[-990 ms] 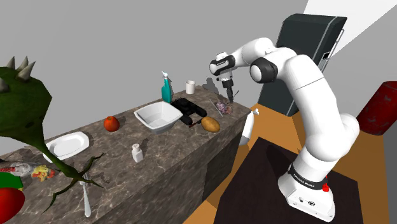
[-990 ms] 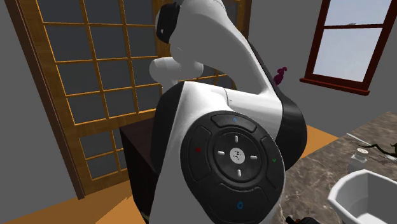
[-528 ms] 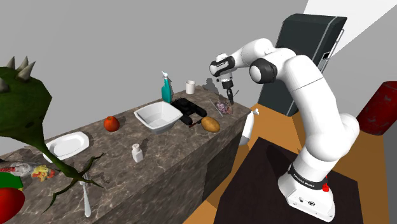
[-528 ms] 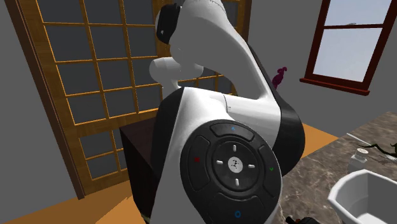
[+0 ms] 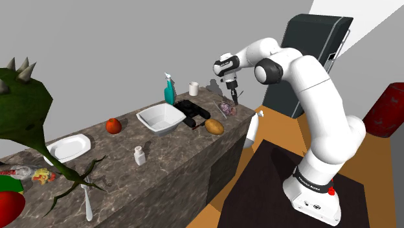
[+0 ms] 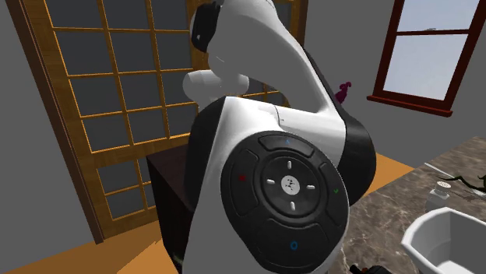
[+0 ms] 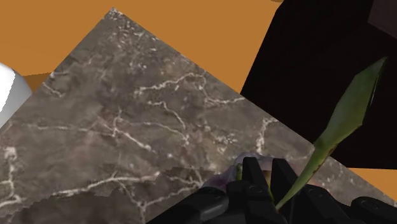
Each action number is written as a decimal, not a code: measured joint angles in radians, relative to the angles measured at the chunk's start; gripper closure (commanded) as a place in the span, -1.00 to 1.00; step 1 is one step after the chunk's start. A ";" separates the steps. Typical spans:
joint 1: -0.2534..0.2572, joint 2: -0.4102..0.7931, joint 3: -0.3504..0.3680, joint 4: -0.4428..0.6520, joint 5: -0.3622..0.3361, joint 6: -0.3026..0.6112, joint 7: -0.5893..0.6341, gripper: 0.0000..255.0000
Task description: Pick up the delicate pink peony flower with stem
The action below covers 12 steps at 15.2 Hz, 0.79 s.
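Peony [image 5: 225, 107] sits at the far end of the marble tabletop [image 5: 168, 155], right under the gripper [image 5: 234, 97], and from the shoulder view it's just a small pinkish-purple clump, too small to make out petals or stem. Up close on the wrist view, the fingers [image 7: 254, 181] cover most of the bloom; only a pale pink fringe peeks out at their tips, while a long green leaf of the peony [image 7: 350, 108] sweeps out past the tabletop's edge over the dark stand. The fingers are drawn close together and the green stem runs through the narrow gap, clasped between them. Over on the second exterior view, the arm [image 6: 280, 187] looms right in front of the lens with its round dark joint cap and blocks the scene; just a corner of tabletop [image 6: 389, 210] and a cut-off white bowl [image 6: 436, 233] show at the lower right. In the shoulder view that white bowl [image 5: 158, 118] stands mid-tabletop, its inside plain white, beside a black object [image 5: 193, 111]; a white plate [image 5: 68, 148] lies well apart, toward the view's left.
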 measured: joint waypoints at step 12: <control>0.003 -0.063 -0.015 0.058 -0.018 -0.117 -0.012 1.00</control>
